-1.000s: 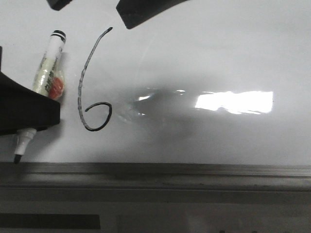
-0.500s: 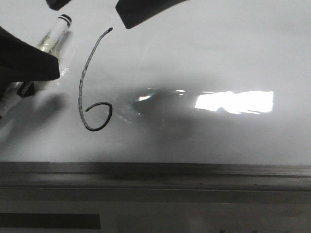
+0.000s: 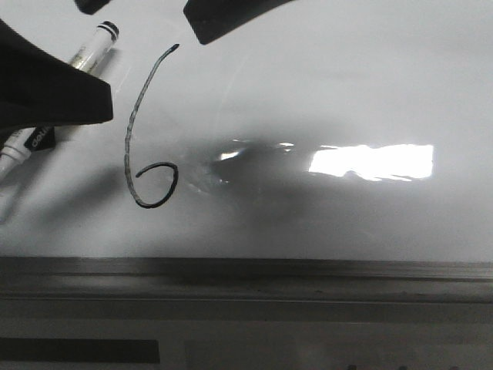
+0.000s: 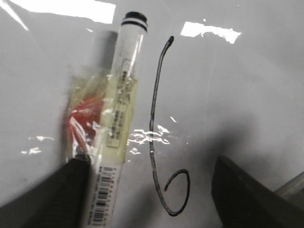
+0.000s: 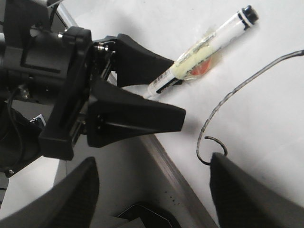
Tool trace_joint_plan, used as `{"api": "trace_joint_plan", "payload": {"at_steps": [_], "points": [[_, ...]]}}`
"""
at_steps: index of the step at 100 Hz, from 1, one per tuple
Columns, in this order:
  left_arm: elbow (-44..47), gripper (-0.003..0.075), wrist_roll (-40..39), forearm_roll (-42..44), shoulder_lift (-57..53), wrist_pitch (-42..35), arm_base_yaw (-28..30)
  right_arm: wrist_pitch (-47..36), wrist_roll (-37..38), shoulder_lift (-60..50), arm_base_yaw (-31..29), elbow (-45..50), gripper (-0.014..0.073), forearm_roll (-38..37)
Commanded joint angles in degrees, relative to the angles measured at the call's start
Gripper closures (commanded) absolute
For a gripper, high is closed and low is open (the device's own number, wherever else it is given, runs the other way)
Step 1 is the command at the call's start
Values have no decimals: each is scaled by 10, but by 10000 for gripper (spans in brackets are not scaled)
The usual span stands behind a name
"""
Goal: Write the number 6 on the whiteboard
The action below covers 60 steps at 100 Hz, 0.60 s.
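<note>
The number 6 point(image 3: 146, 131) is a thin black stroke on the whiteboard point(image 3: 347, 85), with a long curved stem and a small loop at its foot. In the left wrist view the number 6 point(image 4: 161, 142) runs between the fingers. A white marker point(image 3: 92, 50) with a black cap lies slanted on the board left of it. The marker point(image 4: 116, 128) carries yellowish tape and a red patch, and rests against one finger point(image 4: 66, 194). My left gripper point(image 4: 151, 164) is open and wide. My right gripper point(image 5: 153, 159) hovers open and empty; its fingers point(image 3: 223, 19) show at the board's far side.
A grey metal frame edge point(image 3: 246, 270) borders the board's near side. A bright rectangular glare point(image 3: 370, 162) sits right of the digit. The left arm's black body point(image 5: 52, 71) hangs over the frame edge. A dark object point(image 5: 147, 213) lies below the board.
In the front view my left gripper's finger has moved from low on the left to higher and a little rightwards. The marker now lies more slanted, its cap farther up the board.
</note>
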Motion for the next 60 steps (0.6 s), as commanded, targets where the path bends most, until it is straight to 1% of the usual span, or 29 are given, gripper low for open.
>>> {"api": "trace_joint_plan", "payload": {"at_steps": [1,25,36,60], "points": [[-12,164,-1,9,2,42,5,-31,-8,-12,1,-17,157,12],[-12,164,-1,23,2,123,5,-31,-8,-12,1,-17,157,19],[-12,164,-1,38,-2,147,5,-31,-8,-12,1,-17,157,19],[-12,164,-1,70,-59,189,5,-31,-8,-12,1,-17,157,20]]}}
